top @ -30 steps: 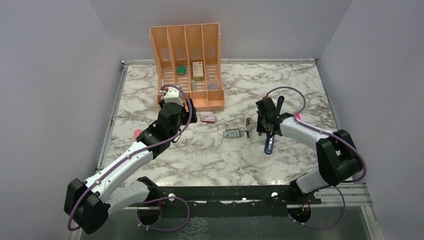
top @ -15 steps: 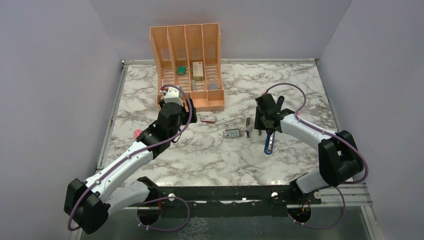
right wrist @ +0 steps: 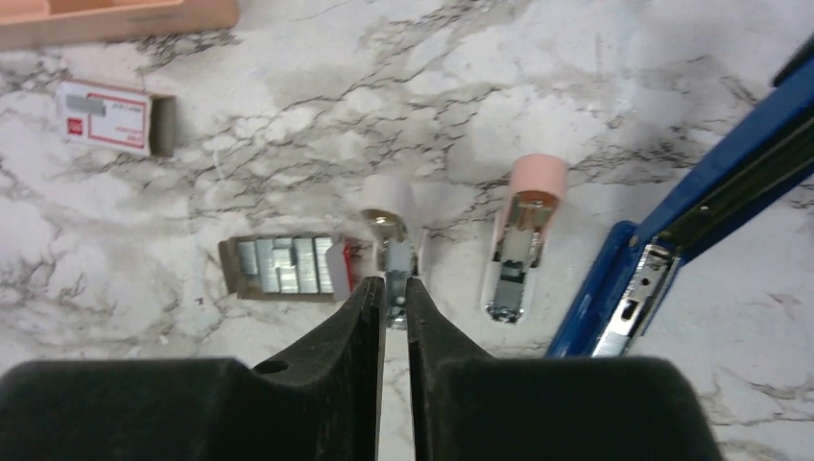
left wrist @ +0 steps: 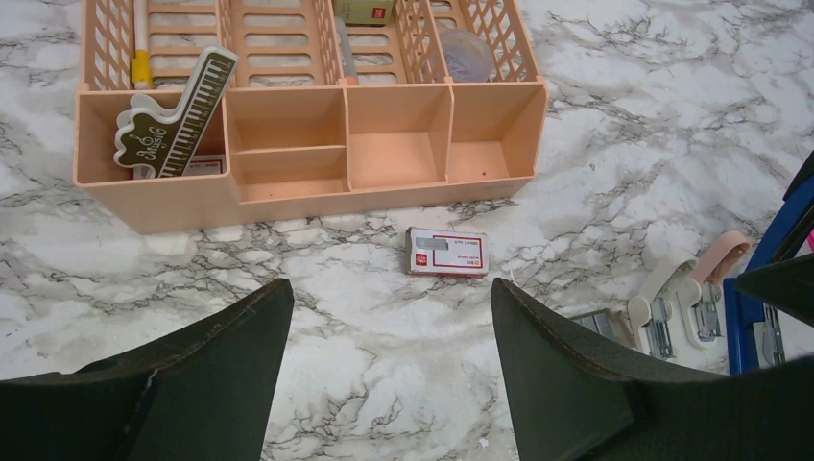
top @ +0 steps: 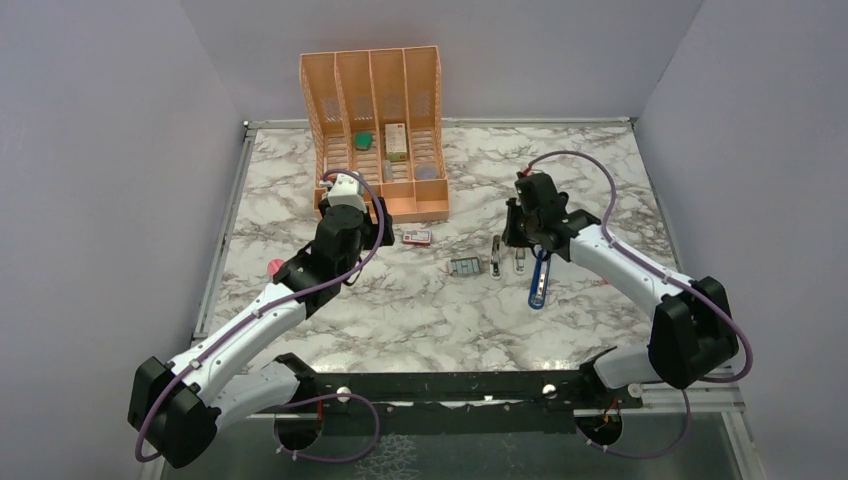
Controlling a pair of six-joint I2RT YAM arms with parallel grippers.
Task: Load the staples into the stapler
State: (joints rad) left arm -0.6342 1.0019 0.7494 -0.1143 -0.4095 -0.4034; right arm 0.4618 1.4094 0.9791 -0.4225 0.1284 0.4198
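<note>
The staples (right wrist: pixel 283 266) lie as grey strips in their small tray (top: pixel 465 267) on the marble. Their red-and-white sleeve (right wrist: pixel 107 117) lies apart, further back (top: pixel 417 237) (left wrist: pixel 446 253). The blue stapler (right wrist: pixel 706 197) lies open to the right (top: pixel 540 278), silver channel (right wrist: pixel 634 288) showing. My right gripper (right wrist: pixel 394 285) is shut, its tips over the near end of the small white stapler (right wrist: pixel 389 216), just right of the tray; nothing shows as held. My left gripper (left wrist: pixel 392 288) is open above bare marble, the sleeve just ahead of it.
An orange desk organizer (top: pixel 375 130) with several compartments stands at the back left (left wrist: pixel 307 182). A pinkish stapler (right wrist: pixel 526 230) lies between the white stapler and the blue one. A pink marker (top: pixel 275 267) shows beside the left arm. Grey walls enclose the table.
The right gripper has shifted slightly back and left, from above the blue stapler toward the white and pink staplers. The left arm has not moved.
</note>
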